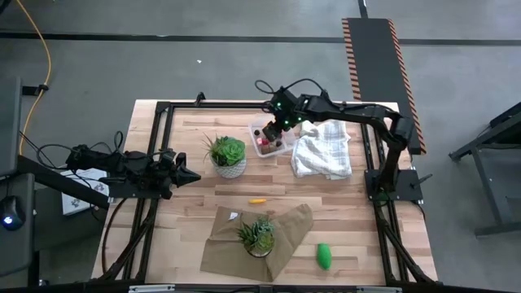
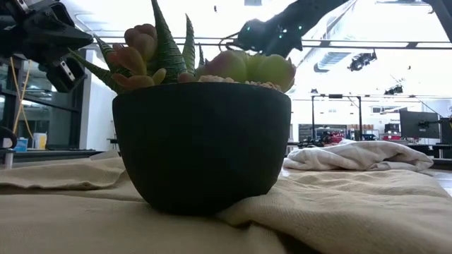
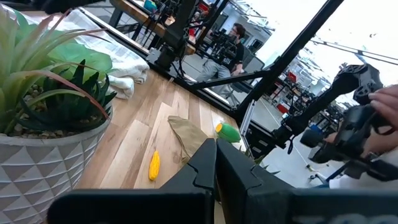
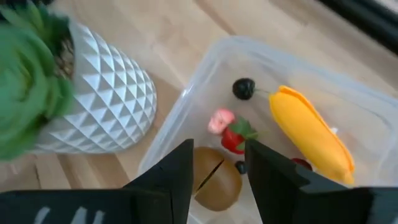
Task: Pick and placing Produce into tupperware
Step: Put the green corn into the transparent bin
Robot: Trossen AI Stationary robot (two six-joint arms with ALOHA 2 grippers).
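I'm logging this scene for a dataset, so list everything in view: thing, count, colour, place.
container: one, clear, far side of table, beside the white pot
yellow piece: one, in the container
brown ball: one, in the container
red berry: one, in the container
dark berries: at least two, in the container
yellow piece on table: one, mid-table
green piece: one, near edge of table
white pot plant: one, green leaves, mid-table
dark pot plant: one, on tan cloth
tan cloth: one, near edge
white cloth: one, right of container
right gripper: open, above the container
left gripper: shut, left of the white pot
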